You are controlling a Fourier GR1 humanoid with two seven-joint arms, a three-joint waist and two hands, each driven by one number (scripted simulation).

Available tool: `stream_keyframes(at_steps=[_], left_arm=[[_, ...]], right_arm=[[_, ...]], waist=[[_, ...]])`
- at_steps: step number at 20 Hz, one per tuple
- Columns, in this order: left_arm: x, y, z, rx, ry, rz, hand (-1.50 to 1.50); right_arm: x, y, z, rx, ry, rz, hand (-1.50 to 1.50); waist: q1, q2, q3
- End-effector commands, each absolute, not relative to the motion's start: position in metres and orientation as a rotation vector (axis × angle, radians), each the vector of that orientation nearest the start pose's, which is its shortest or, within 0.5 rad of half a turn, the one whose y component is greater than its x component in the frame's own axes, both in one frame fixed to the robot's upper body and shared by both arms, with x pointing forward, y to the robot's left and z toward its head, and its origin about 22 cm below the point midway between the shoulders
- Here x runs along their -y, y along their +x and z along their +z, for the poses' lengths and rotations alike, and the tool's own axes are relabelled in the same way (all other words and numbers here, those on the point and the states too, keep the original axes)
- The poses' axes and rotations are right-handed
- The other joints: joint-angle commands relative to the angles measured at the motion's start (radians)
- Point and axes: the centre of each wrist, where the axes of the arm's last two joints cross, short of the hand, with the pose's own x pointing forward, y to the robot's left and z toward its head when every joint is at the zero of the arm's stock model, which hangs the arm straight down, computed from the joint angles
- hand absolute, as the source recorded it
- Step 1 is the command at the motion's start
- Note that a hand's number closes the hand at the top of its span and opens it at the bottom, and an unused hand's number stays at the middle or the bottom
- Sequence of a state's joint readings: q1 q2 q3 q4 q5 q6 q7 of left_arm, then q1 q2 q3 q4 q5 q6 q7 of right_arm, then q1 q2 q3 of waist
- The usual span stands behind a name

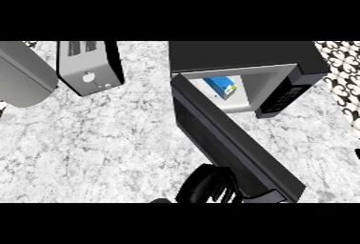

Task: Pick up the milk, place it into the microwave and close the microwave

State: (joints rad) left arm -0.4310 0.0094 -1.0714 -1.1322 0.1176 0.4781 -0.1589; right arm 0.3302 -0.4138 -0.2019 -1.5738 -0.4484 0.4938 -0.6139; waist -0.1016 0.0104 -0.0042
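The milk [224, 86], a small blue and white carton, lies inside the open microwave [243, 53] at the back right. The microwave's dark door [235, 143] swings out towards me, hinged at its left. My left hand [206, 183] is low in the view, against the outer face of the door near its free end, with its fingers curled and nothing in them. Only a dark sliver of my right hand [357, 153] shows at the right edge.
A silver toaster [90, 66] stands at the back left, with a grey rounded object [25, 76] beside it at the left edge. Speckled counter [105, 143] stretches left of the door. A patterned floor [345, 62] lies to the right of the microwave.
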Motion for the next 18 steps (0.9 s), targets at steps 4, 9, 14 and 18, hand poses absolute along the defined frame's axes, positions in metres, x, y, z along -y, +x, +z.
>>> stream_keyframes(at_steps=[4,9,14,18], left_arm=[[0.004,0.231,-0.020,1.676,-0.228,-0.755,1.50],[0.005,0.251,0.010,1.790,-0.251,-0.496,1.50],[0.007,0.270,0.022,1.886,-0.198,-0.430,-1.50],[0.008,0.285,0.031,1.902,-0.167,-0.401,-1.50]], right_arm=[[0.392,0.156,0.025,2.018,0.294,0.130,-1.50],[0.390,0.158,0.034,2.038,0.326,0.140,-1.50],[0.392,0.172,0.052,2.090,0.350,0.163,-1.50],[0.388,0.177,0.061,2.098,0.400,0.187,-1.50]], waist=[[-0.071,0.012,-0.002],[-0.119,0.027,-0.009],[-0.144,0.040,-0.005],[-0.184,0.048,-0.004]])
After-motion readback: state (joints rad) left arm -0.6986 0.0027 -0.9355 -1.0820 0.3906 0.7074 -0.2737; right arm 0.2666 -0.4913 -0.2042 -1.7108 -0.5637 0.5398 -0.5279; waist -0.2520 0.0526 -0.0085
